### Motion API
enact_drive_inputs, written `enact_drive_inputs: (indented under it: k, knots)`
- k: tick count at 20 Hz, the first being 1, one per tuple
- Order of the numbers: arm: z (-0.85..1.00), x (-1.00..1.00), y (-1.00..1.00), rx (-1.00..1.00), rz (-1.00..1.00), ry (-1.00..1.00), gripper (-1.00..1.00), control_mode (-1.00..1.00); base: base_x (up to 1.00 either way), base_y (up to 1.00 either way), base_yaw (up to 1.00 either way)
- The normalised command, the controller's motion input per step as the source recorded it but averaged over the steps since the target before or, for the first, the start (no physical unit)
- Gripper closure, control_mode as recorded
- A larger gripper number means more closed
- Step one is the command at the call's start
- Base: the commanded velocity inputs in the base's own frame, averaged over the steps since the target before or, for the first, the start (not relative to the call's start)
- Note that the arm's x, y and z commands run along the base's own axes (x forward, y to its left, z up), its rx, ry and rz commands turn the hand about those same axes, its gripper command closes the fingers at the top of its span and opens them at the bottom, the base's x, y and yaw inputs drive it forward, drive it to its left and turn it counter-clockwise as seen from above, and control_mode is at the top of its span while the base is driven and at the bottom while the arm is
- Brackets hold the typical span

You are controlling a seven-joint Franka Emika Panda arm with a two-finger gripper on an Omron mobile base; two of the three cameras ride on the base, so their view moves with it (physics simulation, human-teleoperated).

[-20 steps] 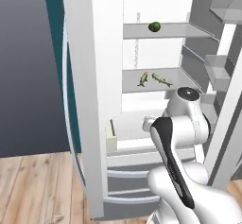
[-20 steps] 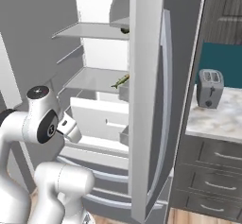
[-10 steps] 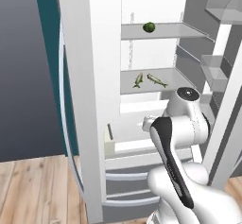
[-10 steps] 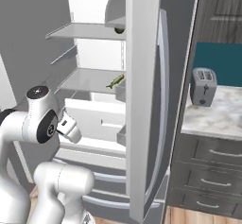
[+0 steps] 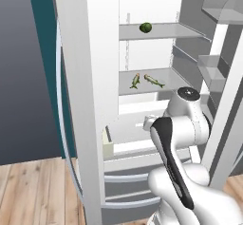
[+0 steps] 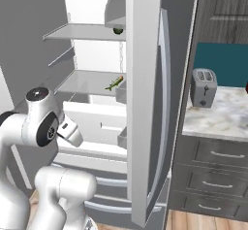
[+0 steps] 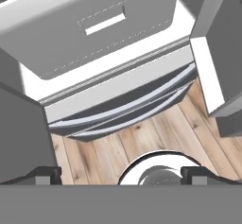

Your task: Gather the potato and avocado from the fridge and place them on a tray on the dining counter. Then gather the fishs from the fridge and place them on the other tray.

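view turned to the right; dark green avocado (image 5: pixel 145 27) on upper shelf; pincer (image 7: pixel 120 175) wide, empty.

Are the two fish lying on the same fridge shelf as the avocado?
No, the fish lie one shelf below the avocado.

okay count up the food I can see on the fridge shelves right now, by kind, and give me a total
Avocado: 1, on the upper shelf
Fish: 2, side by side on the shelf below
Total: 3
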Motion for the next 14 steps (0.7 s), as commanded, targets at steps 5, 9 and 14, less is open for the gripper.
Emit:
enact_drive_inputs:
  k: [5,9,14]
  knots:
    - [0.19,0.12,0.00,0.00,-0.02,0.00,-1.00,-1.00,0.00,0.00,0.00]
    - [0.31,0.05,0.00,-0.01,0.01,-0.02,-1.00,-1.00,0.00,0.00,0.00]
    - [0.45,0.05,-0.02,-0.08,0.12,-0.03,-1.00,-1.00,0.00,0.00,0.00]
